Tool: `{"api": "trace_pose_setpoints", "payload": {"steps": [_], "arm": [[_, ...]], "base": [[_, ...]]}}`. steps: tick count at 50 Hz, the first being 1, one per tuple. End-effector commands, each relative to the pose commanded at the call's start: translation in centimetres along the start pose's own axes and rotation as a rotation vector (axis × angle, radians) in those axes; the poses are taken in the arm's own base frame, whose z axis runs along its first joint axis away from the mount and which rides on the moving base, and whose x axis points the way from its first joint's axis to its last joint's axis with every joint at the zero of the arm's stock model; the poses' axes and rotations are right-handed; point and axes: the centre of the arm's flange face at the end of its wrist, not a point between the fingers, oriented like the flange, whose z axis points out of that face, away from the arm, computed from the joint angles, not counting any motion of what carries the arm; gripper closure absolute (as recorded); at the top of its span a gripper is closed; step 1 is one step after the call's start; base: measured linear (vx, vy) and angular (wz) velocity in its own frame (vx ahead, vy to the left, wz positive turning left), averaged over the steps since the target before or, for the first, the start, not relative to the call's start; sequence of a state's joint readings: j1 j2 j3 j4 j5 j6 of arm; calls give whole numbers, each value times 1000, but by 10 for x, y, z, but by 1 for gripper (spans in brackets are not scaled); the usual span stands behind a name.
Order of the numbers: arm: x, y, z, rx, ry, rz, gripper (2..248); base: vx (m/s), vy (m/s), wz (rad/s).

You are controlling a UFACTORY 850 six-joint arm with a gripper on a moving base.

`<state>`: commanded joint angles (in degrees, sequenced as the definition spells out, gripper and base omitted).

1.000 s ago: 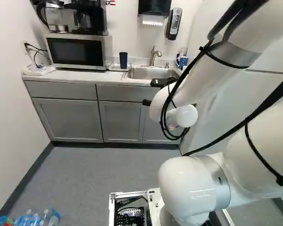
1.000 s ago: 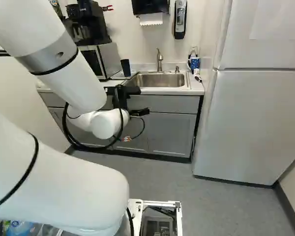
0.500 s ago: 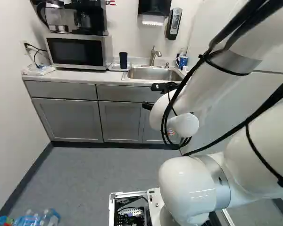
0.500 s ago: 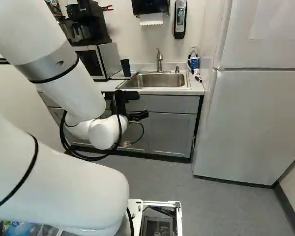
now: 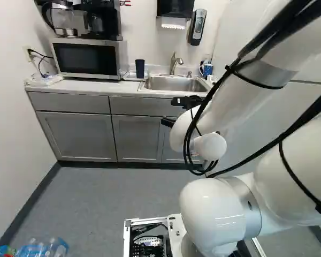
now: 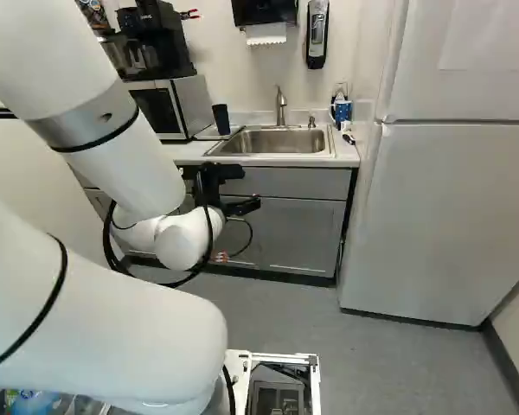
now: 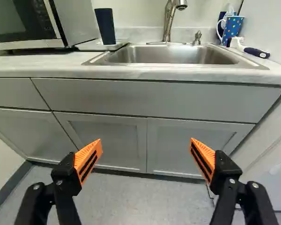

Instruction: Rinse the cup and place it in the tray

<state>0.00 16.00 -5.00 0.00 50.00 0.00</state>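
The gripper (image 6: pixel 240 188) hangs in front of the sink cabinet, below the counter's edge, in the right base view. In the wrist view the gripper (image 7: pixel 146 142) is open, its orange pads wide apart with nothing between them. Ahead of it, a dark blue cup (image 7: pixel 105 26) stands upright on a small white tray (image 7: pixel 92 46) between microwave and sink. The steel sink (image 7: pixel 168 55) has a faucet (image 7: pixel 168 21) at its back. A blue dotted mug (image 7: pixel 232 29) stands beyond the sink's far right corner.
A microwave (image 5: pixel 86 58) with a coffee machine (image 5: pixel 100 19) on top stands left of the tray. Beside the mug lies a dark-handled brush (image 7: pixel 256 52). A tall white fridge (image 6: pixel 450 216) flanks the counter. Bottles (image 5: pixel 43 249) are low at the left.
Against the joint at the views' foot, my forearm and gripper have dropped a little, lowering the gripper further below the counter's edge. The base, cup and tray have not moved.
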Motion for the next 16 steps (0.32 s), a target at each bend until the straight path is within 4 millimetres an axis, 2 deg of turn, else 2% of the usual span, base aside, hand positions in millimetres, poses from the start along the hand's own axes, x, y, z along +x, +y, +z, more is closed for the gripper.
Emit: {"api": "trace_pose_setpoints", "payload": {"steps": [16], "arm": [[0, 0, 0, 0, 0, 0, 3]], "base": [[0, 0, 0]]}}
